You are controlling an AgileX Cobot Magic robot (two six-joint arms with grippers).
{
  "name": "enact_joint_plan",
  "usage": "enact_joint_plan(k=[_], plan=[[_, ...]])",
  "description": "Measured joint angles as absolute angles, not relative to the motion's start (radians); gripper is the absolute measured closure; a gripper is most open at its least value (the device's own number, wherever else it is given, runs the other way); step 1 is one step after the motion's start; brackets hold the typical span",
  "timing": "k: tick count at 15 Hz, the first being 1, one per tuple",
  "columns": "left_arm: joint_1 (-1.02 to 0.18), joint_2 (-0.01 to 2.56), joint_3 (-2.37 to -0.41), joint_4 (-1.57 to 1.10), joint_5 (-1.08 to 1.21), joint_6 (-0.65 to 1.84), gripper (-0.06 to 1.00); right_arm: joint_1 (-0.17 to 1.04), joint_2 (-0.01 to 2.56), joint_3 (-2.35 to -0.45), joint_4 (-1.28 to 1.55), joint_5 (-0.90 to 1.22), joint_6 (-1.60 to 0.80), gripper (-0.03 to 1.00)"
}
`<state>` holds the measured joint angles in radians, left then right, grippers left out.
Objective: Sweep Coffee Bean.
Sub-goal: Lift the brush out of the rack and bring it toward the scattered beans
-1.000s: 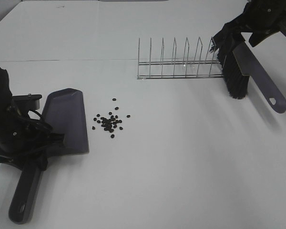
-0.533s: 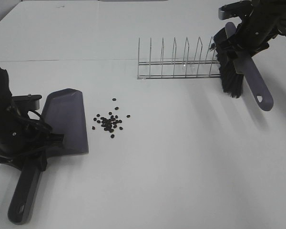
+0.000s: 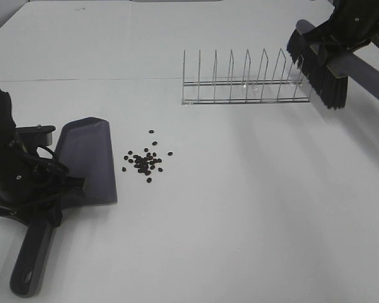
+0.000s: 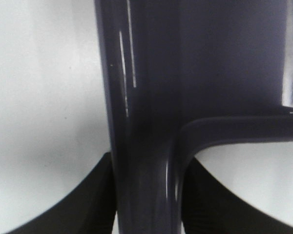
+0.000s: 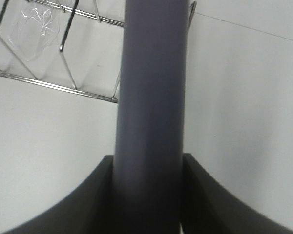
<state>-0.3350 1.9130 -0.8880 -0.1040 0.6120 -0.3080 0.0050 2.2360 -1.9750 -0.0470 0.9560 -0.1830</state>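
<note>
A small heap of coffee beans (image 3: 145,161) lies on the white table, just right of the grey dustpan (image 3: 85,159). The pan's mouth faces the beans. My left gripper (image 3: 50,197) is shut on the dustpan's handle (image 4: 146,146), and the pan rests on the table. At the far right my right gripper (image 3: 339,43) is shut on the grey handle (image 5: 151,97) of the brush (image 3: 319,71). The brush hangs in the air above the right end of the wire rack, black bristles pointing down and to the left.
A wire rack (image 3: 240,83) with several upright dividers stands at the back, between the beans and the brush; it also shows in the right wrist view as the rack (image 5: 49,48). The white table (image 3: 240,221) stretches in front of it.
My right gripper has closed on the brush handle and carried the brush a little to the right, tilting it flatter. The left arm, dustpan and beans have not moved.
</note>
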Motion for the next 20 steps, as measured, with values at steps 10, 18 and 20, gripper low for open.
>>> enact_joint_plan(k=[10,18,20], plan=[[-0.335,1.914,-0.898,0.013,0.674,-0.308,0.61,0.098,1.796,-1.613,-0.018,1.061,-0.066,0.6],[-0.385,1.955,-1.067,0.185,0.849,-0.378,0.61,0.398,1.857,-1.394,-0.447,1.05,0.284,0.6],[-0.386,1.989,-1.073,0.212,0.873,-0.411,0.61,0.439,1.945,-1.448,-0.462,1.069,0.297,0.6]])
